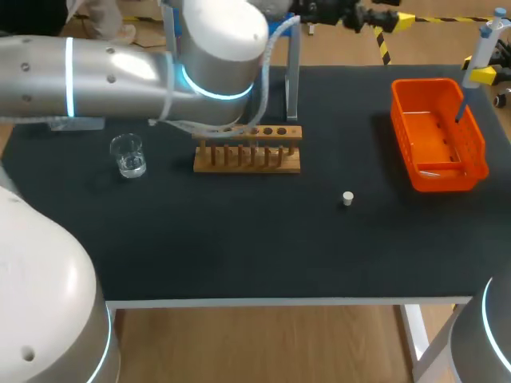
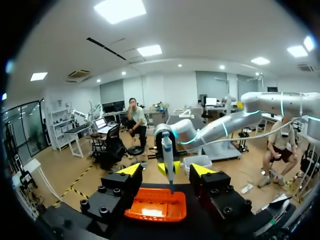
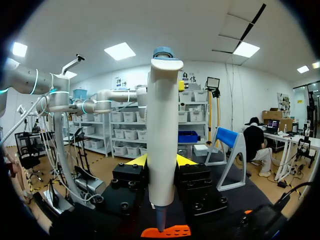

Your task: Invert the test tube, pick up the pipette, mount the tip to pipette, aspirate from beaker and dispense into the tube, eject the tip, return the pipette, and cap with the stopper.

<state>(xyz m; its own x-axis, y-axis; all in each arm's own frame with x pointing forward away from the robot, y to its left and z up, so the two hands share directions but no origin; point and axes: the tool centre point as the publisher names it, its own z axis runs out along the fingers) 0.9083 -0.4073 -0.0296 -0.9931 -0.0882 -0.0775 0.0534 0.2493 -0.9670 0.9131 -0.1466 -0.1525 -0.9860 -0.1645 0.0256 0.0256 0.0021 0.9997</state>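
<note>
Pipette (image 3: 162, 140) in R gripper (image 3: 161, 161), above orange basket (image 1: 402, 132)

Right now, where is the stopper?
In the head view the stopper stands on the black table right of centre, between the wooden rack and the orange basket, closer to the robot than both.

On the bench (image 1: 239, 239), the beaker (image 1: 128, 155) stands left, the test tube rack (image 1: 247, 148) right of it, the stopper (image 1: 348, 198) nearer, the bin (image 1: 423, 128) far right, and the pipette (image 1: 481, 48) above it.

Left arm (image 1: 120, 72) hides the rack's (image 1: 247, 159) rear (head view); pipette's (image 1: 485, 44) lower end indistinct.
</note>
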